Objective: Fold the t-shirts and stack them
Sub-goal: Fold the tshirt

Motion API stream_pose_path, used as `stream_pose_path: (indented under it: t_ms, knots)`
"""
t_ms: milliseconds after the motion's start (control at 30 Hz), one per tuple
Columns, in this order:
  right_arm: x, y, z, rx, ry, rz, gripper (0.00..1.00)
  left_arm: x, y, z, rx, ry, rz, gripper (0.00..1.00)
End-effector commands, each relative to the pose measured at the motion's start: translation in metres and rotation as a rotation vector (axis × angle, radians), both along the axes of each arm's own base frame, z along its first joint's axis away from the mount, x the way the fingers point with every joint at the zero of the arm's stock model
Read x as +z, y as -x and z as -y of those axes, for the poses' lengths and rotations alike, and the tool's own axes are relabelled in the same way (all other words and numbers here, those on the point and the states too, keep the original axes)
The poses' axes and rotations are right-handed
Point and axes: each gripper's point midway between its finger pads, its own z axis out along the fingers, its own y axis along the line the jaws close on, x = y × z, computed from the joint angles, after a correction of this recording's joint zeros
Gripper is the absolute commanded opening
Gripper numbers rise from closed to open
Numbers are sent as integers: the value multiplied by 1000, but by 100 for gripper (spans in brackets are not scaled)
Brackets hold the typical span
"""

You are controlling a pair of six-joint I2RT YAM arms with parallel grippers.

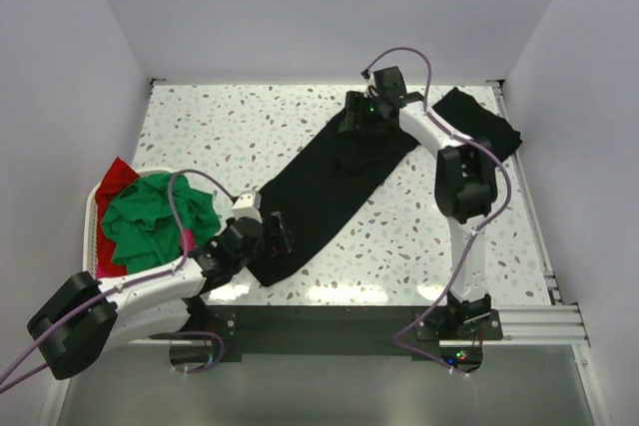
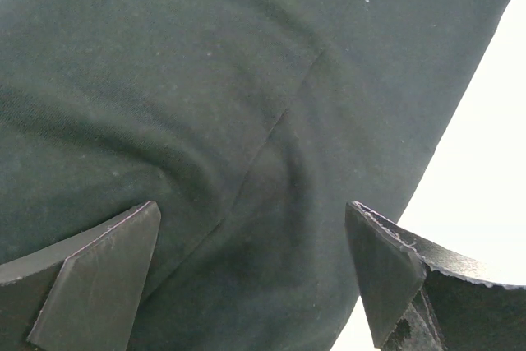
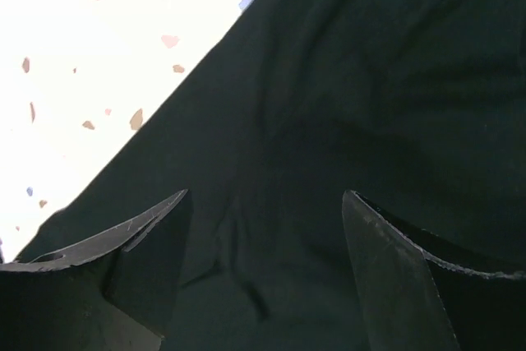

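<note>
The left arm (image 1: 150,291) lies low, reaching right from its base with the left gripper (image 2: 253,208) spread wide, while the right arm (image 1: 464,187) stretches far forward, elbow raised, its right gripper (image 3: 265,195) angled down, jaws apart.

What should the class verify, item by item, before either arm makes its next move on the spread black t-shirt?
1. Left tool open above the black t-shirt's near end: ok.
2. Right tool open above its far end: ok.
3. Shirt lying smooth: not ok, creases show.
4. Green shirt inside the basket: ok.
5. Fingertips touching cloth: cannot tell.
</note>
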Motion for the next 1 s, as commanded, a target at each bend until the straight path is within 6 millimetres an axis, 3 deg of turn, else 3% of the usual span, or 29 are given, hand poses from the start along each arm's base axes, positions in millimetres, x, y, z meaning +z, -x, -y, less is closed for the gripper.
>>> stream_pose_path:
  t_ms: [0,133,400,533,733,967]
  knots:
    - [45,3,-5,-1,-44,129,77,9,-8,7,-16,6,47,100]
    - [20,23,6,-33,-1,66,77,4,-8,3,-16,-26,41,100]
    - [-32,34,14,-61,81,-46,75,0,-3,2,-35,-79,-5,100]
    - [-47,27,13,-59,108,-80,75,-4,6,-1,-46,-94,-56,100]
    - [-81,17,8,-39,146,-143,75,-9,24,10,-110,-30,-108,100]
    - [-101,4,-3,-5,167,-174,75,-11,43,47,-246,67,-128,100]
